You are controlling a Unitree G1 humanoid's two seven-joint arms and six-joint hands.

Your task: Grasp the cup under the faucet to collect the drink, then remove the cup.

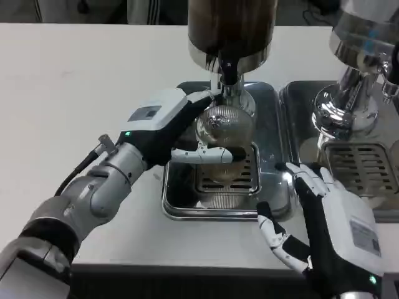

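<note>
the left hand (187, 128) is at the cup (223, 128); its fingers (202, 154) are open and do not hold it; the cup is clear and round, and it sits right under the faucet (229, 78), above the metal grate (227, 177) in the shiny tray (181, 208); above the faucet is the big dark drink tank (230, 28).

the right hand (324, 215) is above the table (93, 81) just beside the tray; its fingers are spread apart and it holds nothing; it looks like it is waiting.

i think this is the filling step; the cup is in place under the faucet; i cannot tell if any drink is coming down or how full the cup is.

next, the left hand should grasp the cup and keep it straight up; when the drink is in, it should pull the cup out slowly and away from the faucet; a tilt could spill it.

farther right there is another shiny drink machine (355, 93) with its own tray (299, 134).
</note>
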